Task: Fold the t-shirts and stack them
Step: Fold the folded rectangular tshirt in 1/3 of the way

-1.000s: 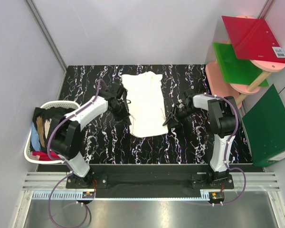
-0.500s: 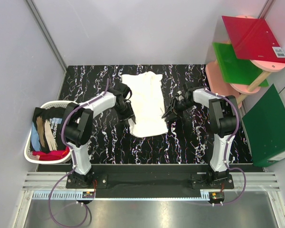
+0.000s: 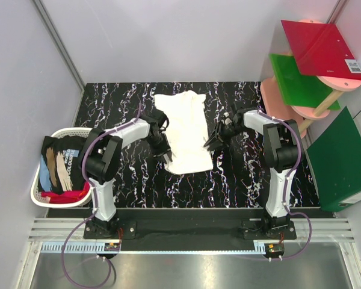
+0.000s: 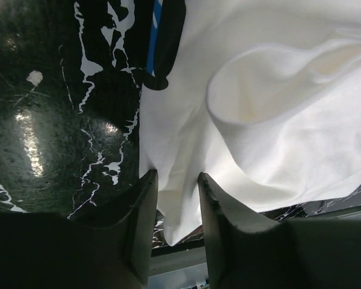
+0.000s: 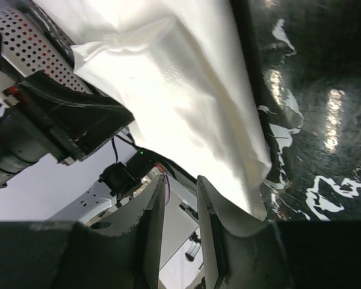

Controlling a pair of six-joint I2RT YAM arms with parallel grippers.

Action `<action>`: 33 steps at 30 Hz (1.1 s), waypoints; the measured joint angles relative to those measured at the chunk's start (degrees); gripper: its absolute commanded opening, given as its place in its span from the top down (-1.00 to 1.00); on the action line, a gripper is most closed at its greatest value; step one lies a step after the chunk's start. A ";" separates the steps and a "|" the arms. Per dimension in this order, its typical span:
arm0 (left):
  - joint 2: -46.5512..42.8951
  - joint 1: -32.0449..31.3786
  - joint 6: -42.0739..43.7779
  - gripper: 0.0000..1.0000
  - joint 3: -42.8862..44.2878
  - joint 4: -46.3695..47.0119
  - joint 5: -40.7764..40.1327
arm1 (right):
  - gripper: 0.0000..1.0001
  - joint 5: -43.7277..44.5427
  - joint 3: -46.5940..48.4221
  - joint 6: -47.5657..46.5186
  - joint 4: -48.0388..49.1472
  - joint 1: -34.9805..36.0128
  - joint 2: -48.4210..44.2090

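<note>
cream-white t-shirt (image 3: 185,129) flat on table (image 3: 246,180). left gripper (image 4: 177,205) straddles its left hem, can't tell if pinching. right gripper (image 5: 180,223) spread, empty, at its right edge. Risk: one-sided lift, so the fold skews or the hem slips out.

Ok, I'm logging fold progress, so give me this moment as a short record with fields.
on table: one cream-white t-shirt, lying lengthwise on the dark marbled table
left gripper: at the shirt's left edge, fingers straddling the cloth, grip unclear
right gripper: at the shirt's right edge, jaws apart, no cloth showing between them
basket: left of the table, holding more shirts
</note>
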 measured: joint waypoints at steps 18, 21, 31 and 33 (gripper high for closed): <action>2.16 -0.85 -0.15 1.00 -0.24 1.01 1.46 | 0.89 -3.74 3.89 0.61 2.93 0.00 3.67; 2.12 -0.85 -0.17 1.00 -0.55 1.31 1.84 | 0.91 -3.23 2.58 0.63 3.02 0.00 5.35; 0.42 -1.09 -0.42 1.00 -3.85 2.86 4.07 | 0.93 6.36 -0.02 -0.15 3.61 0.07 4.85; 0.09 -1.16 -0.46 1.00 -4.48 3.13 4.68 | 0.93 8.35 -0.15 -0.20 3.43 0.15 3.98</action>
